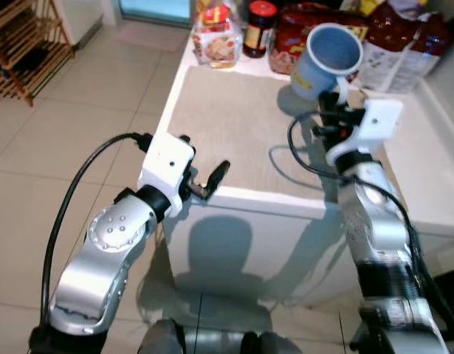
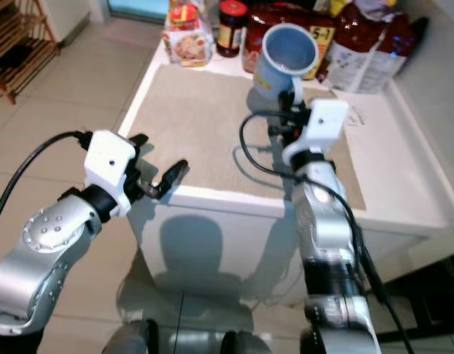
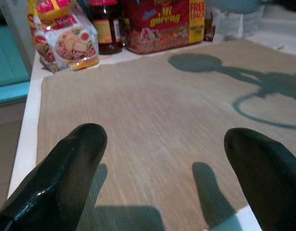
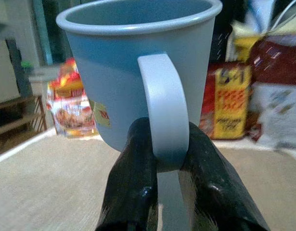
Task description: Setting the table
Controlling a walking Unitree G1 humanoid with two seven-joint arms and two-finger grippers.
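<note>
Pale floor tiles run around a white worktop whose near half is covered by a beige woven mat. Along the far edge stand a bag of noodles, a dark jar with a red lid, a red box of instant noodles and a red-and-white packet. A wooden rack stands off on the robot's left.

The right claw is raised over the far right part of the mat, its two black fingers pinched tight on the handle of a light blue mug. The mug hangs in the air above the mat, tipped so its open mouth faces up and toward the robot. A small yellow sticker shows on its side.

The left claw sits at the near left edge of the worktop, fingers spread wide with nothing between them, pointing across the mat.
</note>
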